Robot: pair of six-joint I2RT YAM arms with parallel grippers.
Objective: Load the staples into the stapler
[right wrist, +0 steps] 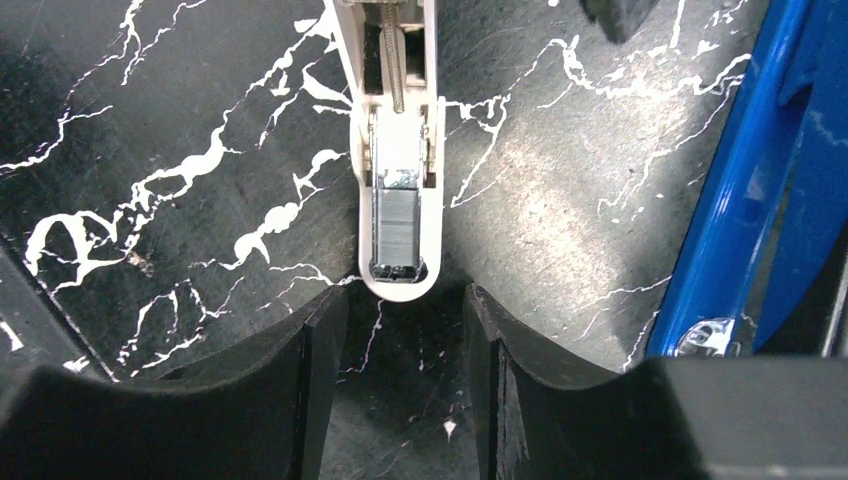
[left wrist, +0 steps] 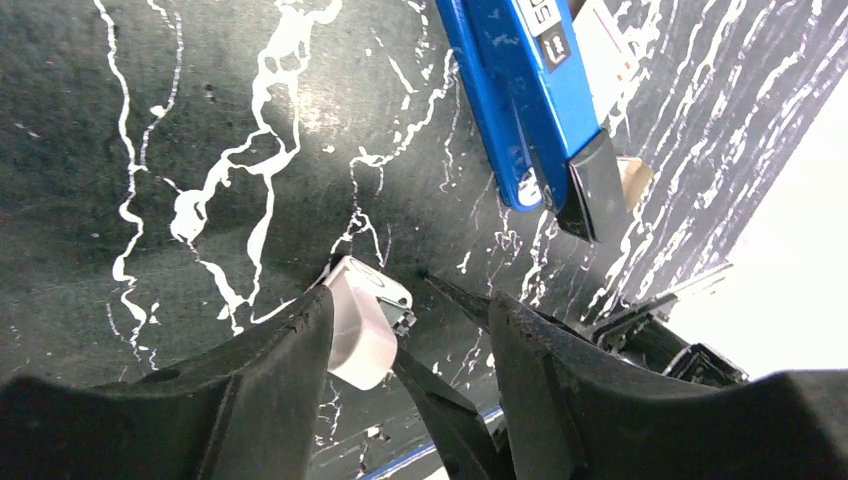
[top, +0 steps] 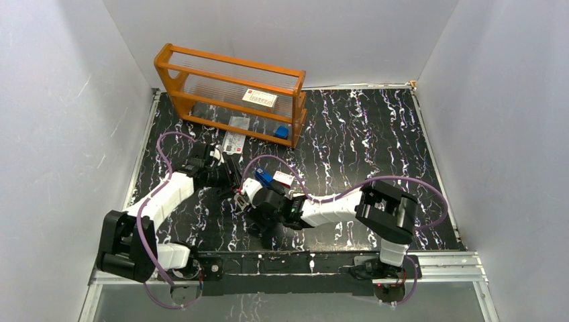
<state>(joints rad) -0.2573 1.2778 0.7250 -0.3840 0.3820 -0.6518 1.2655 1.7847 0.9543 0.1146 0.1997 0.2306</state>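
Down near the front of the bench (top: 376, 134), both arms are crowded around the stapler (right wrist: 436, 150), which lies flipped open: white magazine rail flat on the marbled top, a separate blue stapler off to one side. From the right wrist view you can see a short grey block of staples (right wrist: 398, 232) sitting in the channel at the nose end, with the spring pusher right behind it. So to me the loading bit looks basically done, and the step in hand is getting the thing shut.

Right hand (right wrist: 402, 296) is spread, one finger either side of the rail's rounded nose, not pinching it as far as I can tell. Left hand (left wrist: 410, 300) is spread too. A white end of the stapler rests against one finger (left wrist: 290, 350) and the other stands clear, so nothing's gripped.

Next move, I'd guess: steady the rail, then swing the white top over and press till it latches — square to the channel, or the strip could ride up and jam.
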